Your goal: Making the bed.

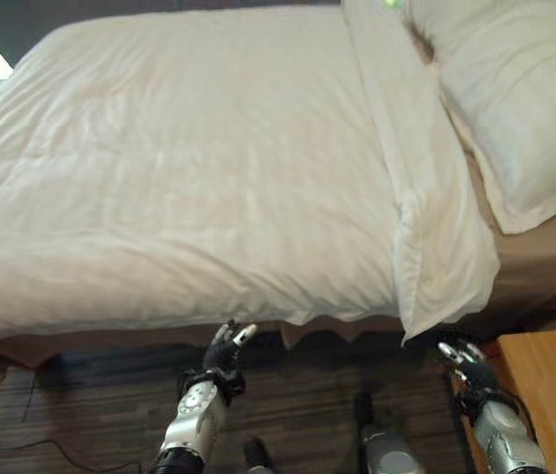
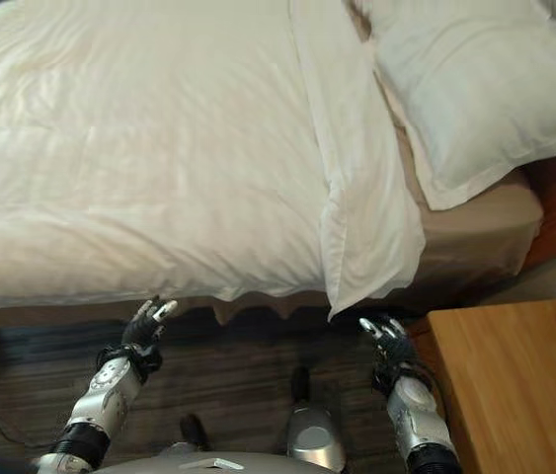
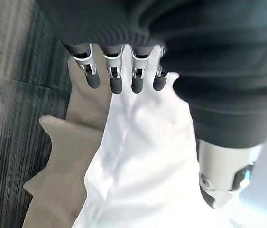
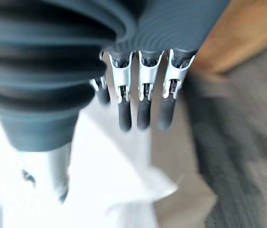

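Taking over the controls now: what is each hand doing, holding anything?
Left hand: open, fingers straight, holding nothing, just below the white duvet edge.
Right hand: open, fingers straight, empty, beneath the duvet's folded corner.

Soft daylight, bright duvet [image 1: 179, 168] (glare in wrist views), dim shadowed floor [image 1: 90, 405], right wrist view blurred

The left hand [image 3: 124, 76], fingers straight, hovers just in front of the white duvet [image 3: 142, 166].
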You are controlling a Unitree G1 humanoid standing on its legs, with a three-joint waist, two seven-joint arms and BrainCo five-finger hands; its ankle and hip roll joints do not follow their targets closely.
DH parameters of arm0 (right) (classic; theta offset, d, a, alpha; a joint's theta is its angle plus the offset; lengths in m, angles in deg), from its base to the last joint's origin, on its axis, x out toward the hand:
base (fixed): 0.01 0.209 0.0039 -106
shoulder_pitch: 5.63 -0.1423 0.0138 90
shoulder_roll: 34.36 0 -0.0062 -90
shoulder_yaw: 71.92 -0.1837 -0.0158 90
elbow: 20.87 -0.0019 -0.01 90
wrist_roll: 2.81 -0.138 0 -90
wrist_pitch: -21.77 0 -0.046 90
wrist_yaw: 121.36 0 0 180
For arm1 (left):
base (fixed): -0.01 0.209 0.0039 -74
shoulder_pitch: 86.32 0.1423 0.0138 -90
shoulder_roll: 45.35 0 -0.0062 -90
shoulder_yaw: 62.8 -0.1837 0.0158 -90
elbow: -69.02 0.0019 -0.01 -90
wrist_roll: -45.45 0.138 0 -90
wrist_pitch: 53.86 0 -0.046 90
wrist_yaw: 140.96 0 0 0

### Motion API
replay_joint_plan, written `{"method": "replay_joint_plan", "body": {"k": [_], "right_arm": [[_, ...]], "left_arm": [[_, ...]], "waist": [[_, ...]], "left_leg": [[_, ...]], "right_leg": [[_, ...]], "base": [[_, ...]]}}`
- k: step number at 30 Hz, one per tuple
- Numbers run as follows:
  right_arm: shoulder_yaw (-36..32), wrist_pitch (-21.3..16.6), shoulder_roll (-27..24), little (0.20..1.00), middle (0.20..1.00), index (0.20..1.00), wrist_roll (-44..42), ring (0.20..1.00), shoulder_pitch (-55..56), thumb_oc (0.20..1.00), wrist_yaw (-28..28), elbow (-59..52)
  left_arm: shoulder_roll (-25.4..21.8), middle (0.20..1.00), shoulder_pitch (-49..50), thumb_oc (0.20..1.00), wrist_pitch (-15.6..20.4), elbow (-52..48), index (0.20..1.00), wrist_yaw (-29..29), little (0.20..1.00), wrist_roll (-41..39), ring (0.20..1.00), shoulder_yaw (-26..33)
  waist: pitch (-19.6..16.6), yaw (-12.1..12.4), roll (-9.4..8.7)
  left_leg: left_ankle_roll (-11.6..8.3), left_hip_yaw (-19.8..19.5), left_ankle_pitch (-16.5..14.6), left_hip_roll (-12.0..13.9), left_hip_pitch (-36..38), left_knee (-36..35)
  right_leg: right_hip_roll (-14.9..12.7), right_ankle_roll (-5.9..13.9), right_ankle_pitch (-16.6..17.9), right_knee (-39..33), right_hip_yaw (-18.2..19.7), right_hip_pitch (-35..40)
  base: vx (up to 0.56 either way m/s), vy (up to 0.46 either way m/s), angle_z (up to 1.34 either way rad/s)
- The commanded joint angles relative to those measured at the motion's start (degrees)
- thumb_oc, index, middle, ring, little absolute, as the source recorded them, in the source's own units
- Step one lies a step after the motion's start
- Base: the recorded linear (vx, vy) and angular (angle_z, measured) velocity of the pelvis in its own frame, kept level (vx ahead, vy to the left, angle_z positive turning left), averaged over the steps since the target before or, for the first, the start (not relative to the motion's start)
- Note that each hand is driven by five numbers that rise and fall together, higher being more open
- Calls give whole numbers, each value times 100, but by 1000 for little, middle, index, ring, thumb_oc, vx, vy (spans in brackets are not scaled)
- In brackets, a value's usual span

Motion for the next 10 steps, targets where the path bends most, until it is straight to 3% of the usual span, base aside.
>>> {"method": "replay_joint_plan", "body": {"k": [1, 10], "right_arm": [[64, -113, -80, 1000, 1000, 1000, 608, 1000, -110, 1000, -111, -484], [278, -257, 110, 1000, 1000, 1000, 770, 1000, 23, 1000, -226, -1187]], "left_arm": [[-164, 1000, -45, 1000, 77, -304, 1000, -217, 1000, 556, 1000, -136], [-446, 1000, 134, 1000, 173, -1399, 1000, -280, 1000, 1127, 1000, -249]], "waist": [[-102, 20, -170], [-252, -10, -258]], "left_leg": [[-173, -21, -228, 267, 180, 69], [-59, -84, -326, 135, 317, 69]], "right_leg": [[-445, 329, -633, 105, 28, 254], [-534, 373, -611, 171, 131, 363]], "base": [[1, 75, 2], [-2, 39, 0]]}}
